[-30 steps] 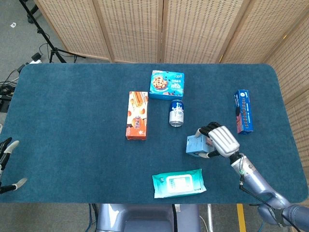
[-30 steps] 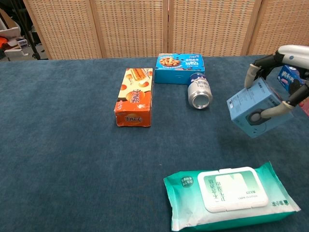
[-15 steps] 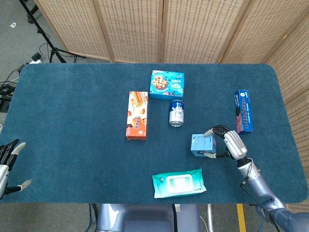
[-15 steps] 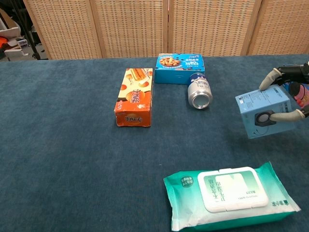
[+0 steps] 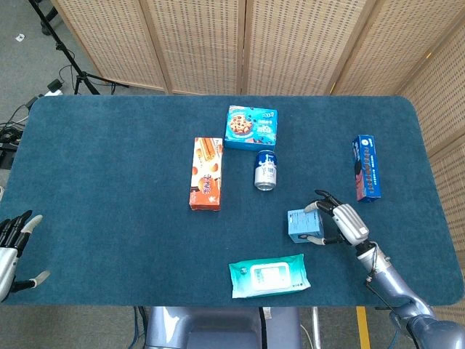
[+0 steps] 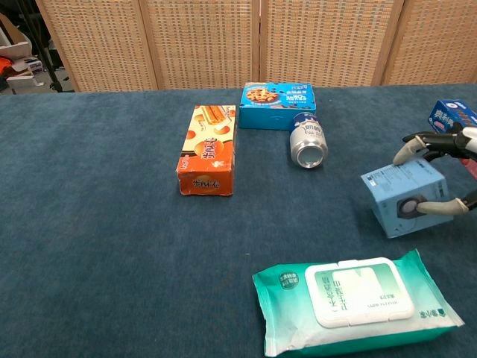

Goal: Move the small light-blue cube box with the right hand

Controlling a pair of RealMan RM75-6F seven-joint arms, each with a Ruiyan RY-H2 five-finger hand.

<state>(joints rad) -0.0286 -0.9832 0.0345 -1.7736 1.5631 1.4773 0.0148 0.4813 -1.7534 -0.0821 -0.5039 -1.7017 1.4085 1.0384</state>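
Since the earlier frames the small light-blue cube box [image 5: 302, 225] has come down from a lifted, tilted pose and shifted toward the front-right of the tabletop [image 5: 109, 182]; the right robot hand [image 5: 341, 222] followed it down, and the left robot hand [image 5: 11, 243] has edged further into frame at the left edge

Head view: box sits between the soda can [image 5: 266, 171] behind it and the wet-wipes pack [image 5: 269, 275] in front. Right robot hand is just beside the box on its right, fingers spread around it, one fingertip over the top edge and the thumb low at the front. Left robot hand is over the tabletop's front-left corner, fingers apart, holding nothing. Orange snack box [image 5: 206, 173] lies left of the can, blue cookie box [image 5: 251, 127] behind it, long blue box [image 5: 367, 166] near the right edge

Chest view: cube box [image 6: 404, 195] looks set on the tabletop [image 6: 97, 246], slightly skewed. Right robot hand [image 6: 447, 175] is mostly cut off by the frame edge; thumb touches the front face, upper fingers [image 6: 406, 149] hover over the top rear edge. Grip looks slack, probably contact only, can't tell for sure. Can [image 6: 309, 142] lies on its side, bottom end toward the camera; wipes pack [image 6: 350, 298] in the foreground
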